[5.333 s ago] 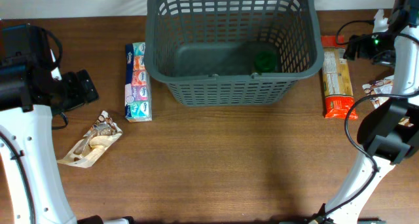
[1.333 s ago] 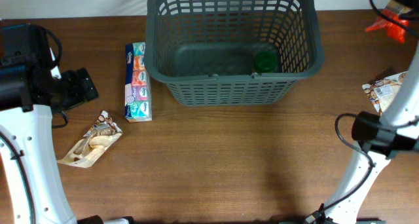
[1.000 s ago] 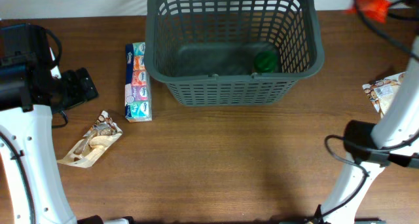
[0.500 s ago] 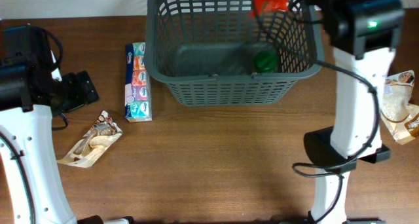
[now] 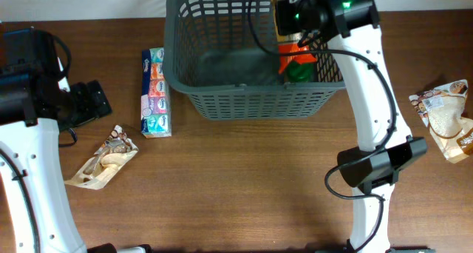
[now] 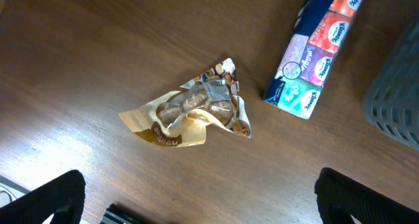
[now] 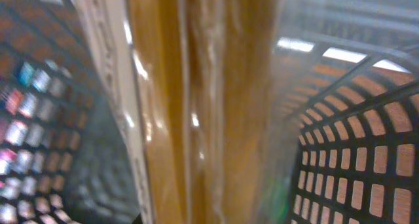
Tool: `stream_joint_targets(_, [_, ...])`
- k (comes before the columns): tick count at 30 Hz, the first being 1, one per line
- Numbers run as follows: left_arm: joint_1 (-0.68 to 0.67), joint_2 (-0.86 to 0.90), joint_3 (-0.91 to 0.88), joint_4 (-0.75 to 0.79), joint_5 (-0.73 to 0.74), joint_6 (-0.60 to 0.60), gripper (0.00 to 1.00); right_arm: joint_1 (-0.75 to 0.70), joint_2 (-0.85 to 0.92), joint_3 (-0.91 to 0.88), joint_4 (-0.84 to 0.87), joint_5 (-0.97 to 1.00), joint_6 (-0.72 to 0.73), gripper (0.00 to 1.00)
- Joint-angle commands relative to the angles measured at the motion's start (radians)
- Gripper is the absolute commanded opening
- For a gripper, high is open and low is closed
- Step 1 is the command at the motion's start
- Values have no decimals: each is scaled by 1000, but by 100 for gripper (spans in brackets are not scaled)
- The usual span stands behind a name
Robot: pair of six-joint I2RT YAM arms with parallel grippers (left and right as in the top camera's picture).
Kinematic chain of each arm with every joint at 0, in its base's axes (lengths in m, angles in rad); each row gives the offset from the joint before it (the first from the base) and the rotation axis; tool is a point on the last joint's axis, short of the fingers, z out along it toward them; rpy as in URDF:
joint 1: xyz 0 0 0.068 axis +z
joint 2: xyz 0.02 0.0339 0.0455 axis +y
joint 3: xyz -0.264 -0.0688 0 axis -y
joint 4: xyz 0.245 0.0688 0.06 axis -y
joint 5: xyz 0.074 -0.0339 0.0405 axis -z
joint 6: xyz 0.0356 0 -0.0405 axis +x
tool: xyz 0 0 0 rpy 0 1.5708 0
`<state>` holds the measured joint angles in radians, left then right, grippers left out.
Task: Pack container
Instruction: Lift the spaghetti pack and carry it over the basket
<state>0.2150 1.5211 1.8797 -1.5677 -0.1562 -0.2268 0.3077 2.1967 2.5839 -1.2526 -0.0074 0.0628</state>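
Progress is partial. On the table (image 5: 244,179), near the front-left corner, a snack pouch (image 5: 103,160) lies below the left gripper (image 6: 203,204), whose jaws are spread wide and hold nothing. A snack bag (image 5: 447,120) lies at the right edge. A tissue multipack (image 5: 155,90) lies just beside the left wall of the container (image 5: 222,90), which stands at the back edge. These three are left to pack. One green item (image 5: 299,70) is already inside. The right gripper (image 5: 290,24), pinched on a long pasta packet (image 5: 294,49), hangs over the container's right half. Earlier, that packet lay on the table beside the container's right wall.

The basket (image 5: 259,101) is dull grey plastic. The table (image 5: 244,186) is smooth brown wood. The packet (image 7: 216,106) is shiny clear plastic.
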Motion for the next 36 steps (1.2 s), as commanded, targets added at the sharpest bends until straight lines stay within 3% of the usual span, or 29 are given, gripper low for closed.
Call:
stream_joint_targets(1, [4, -8, -1, 2, 3, 12, 100, 8, -35, -41, 29, 13, -149, 4])
stream_joint_targets(7, [4, -8, -1, 2, 3, 12, 99, 6, -35, -68, 17, -37, -273, 4])
stream_joint_targets(17, [4, -8, -1, -1, 3, 12, 100, 6, -32, -89, 0, -129, -340, 4])
stream_joint_targets(28, [4, -8, -1, -4, 3, 13, 100, 5, -31, -296, 21, -150, -505, 4])
stream_joint_targets(36, [4, -8, -1, -4, 2, 13, 100, 6, -30, -401, 68, -150, -512, 4])
